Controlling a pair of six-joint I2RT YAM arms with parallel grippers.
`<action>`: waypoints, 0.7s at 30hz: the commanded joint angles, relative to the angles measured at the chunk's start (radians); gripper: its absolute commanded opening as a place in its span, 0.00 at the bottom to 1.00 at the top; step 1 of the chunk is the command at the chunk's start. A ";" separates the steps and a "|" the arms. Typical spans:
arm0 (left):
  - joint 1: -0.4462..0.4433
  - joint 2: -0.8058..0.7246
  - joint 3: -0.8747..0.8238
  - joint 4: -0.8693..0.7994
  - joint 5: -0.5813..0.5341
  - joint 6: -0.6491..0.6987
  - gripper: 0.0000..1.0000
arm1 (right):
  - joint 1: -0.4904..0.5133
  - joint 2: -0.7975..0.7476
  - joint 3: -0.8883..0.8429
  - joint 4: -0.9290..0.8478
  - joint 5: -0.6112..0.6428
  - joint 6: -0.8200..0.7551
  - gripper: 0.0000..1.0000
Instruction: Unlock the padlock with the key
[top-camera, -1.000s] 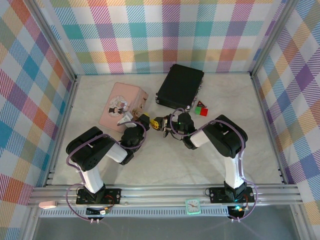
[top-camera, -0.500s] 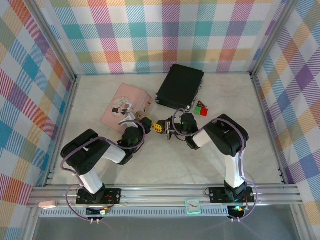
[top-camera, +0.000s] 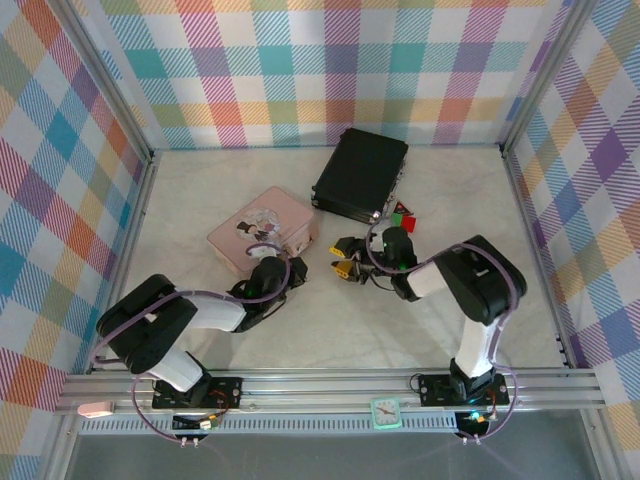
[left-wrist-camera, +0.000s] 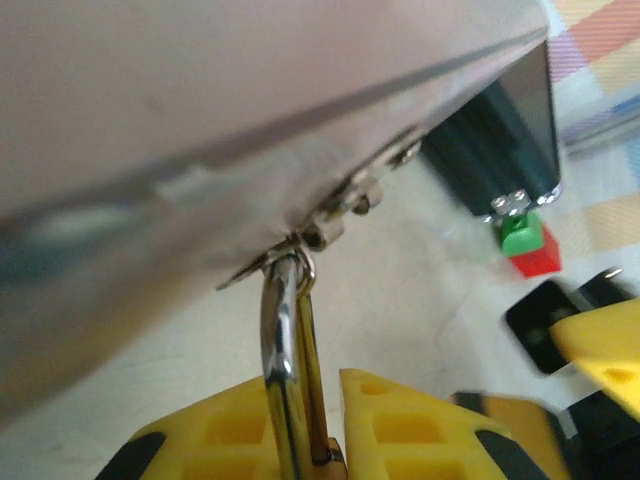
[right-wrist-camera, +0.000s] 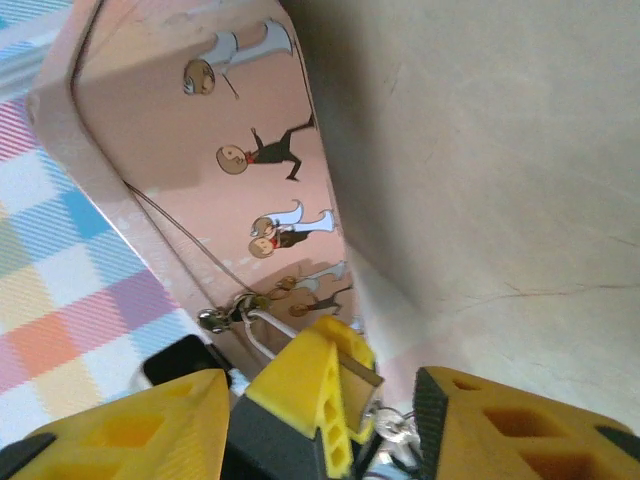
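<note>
Top external: left gripper (top-camera: 292, 266) at the near corner of the pink tin (top-camera: 255, 235). Right gripper (top-camera: 344, 256) just beside it, fingers spread, nothing between them. Black case (top-camera: 360, 172) farther back.

Left wrist: left gripper clamped on the padlock (left-wrist-camera: 278, 340), whose silver shackle is hooked through the tin's hasp (left-wrist-camera: 322, 232). Green block (left-wrist-camera: 521, 235) and red block (left-wrist-camera: 536, 261) sit beside the case.

Right wrist: tin side with printed figures; small silver bits (right-wrist-camera: 392, 430) low between the fingers, too blurred to name.

No words or numbers legible (pink tin (top-camera: 262, 236) carries cartoon figures)
</note>
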 joint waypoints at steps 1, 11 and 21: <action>0.000 -0.082 0.054 -0.115 0.045 0.098 0.00 | 0.001 -0.148 0.090 -0.480 0.025 -0.407 0.55; -0.020 -0.094 0.098 -0.286 0.295 0.294 0.00 | 0.001 -0.344 0.317 -1.084 0.293 -0.875 0.65; -0.024 -0.112 0.109 -0.421 0.209 0.351 0.30 | 0.003 -0.315 0.344 -1.084 0.283 -0.940 0.68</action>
